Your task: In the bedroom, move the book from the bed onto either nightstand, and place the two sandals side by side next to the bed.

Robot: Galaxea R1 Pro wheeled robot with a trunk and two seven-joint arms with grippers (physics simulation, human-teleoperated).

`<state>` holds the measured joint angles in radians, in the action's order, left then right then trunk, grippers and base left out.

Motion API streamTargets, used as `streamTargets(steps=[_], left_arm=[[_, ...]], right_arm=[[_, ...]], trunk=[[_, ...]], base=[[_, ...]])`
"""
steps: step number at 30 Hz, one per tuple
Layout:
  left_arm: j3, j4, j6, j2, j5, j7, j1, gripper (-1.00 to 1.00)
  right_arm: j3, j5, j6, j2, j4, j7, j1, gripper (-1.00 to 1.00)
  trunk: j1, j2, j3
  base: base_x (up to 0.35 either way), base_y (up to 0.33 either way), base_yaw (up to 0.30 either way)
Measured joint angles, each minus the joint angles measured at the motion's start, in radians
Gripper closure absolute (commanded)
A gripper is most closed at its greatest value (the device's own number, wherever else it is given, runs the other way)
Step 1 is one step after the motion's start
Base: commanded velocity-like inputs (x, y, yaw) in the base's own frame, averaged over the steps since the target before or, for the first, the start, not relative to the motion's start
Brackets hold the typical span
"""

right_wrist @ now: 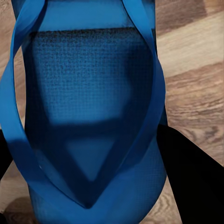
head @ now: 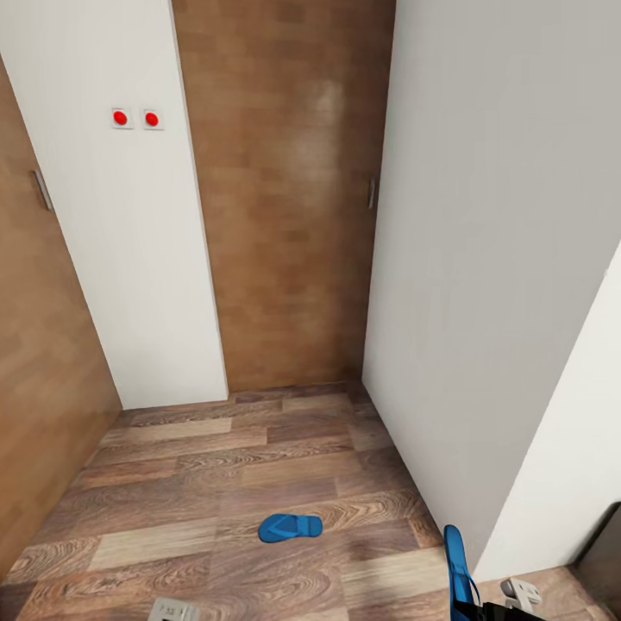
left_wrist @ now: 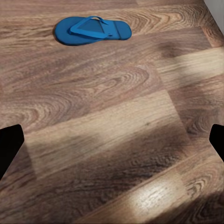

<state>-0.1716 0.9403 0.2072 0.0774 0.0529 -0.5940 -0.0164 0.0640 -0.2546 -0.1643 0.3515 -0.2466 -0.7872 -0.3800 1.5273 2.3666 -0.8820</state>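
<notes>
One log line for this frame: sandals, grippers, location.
right gripper: shut on sandal | left gripper: open, empty | second sandal: flat on wood floor | bed: unseen

One sandal point(head: 290, 527) flat on plank floor point(head: 216, 483); second sandal point(head: 458, 569) upright near white wall point(head: 483, 259).

Sandal on the floor point(head: 290, 527): bright blue all over, strap the same blue point(left_wrist: 92, 30).
Sandal at the lower right of the head view point(head: 457, 565): same bright blue; close up, its footbed point(right_wrist: 91, 93) shows a fine woven grid, darker blue in shadow.
Floor point(head: 216, 483): wood planks in mixed brown, tan and grey-brown, swirling grain.
Walls point(head: 483, 259): plain white.
Doors point(head: 289, 190): warm brown wood with faint blocky banding.
Switches point(head: 137, 118): two red dots on white plates.
Right tool point(right_wrist: 196, 182): black.
</notes>
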Motion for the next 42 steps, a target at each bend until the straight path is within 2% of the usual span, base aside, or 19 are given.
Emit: streamTargets(steps=[16,42], left_arm=[[0.000,0.000,0.000,0.000,0.000,-0.001,0.000,-1.00],[0.000,0.000,0.000,0.000,0.000,0.000,0.000,-1.00]], right_arm=[[0.000,0.000,0.000,0.000,-0.002,0.000,0.000,1.00],[0.000,0.000,0.000,0.000,-0.001,0.001,0.000,1.00]], trunk=[[0.000,0.000,0.000],[0.000,0.000,0.000]], base=[[0.004,0.000,0.000],[0.154,0.000,0.000]])
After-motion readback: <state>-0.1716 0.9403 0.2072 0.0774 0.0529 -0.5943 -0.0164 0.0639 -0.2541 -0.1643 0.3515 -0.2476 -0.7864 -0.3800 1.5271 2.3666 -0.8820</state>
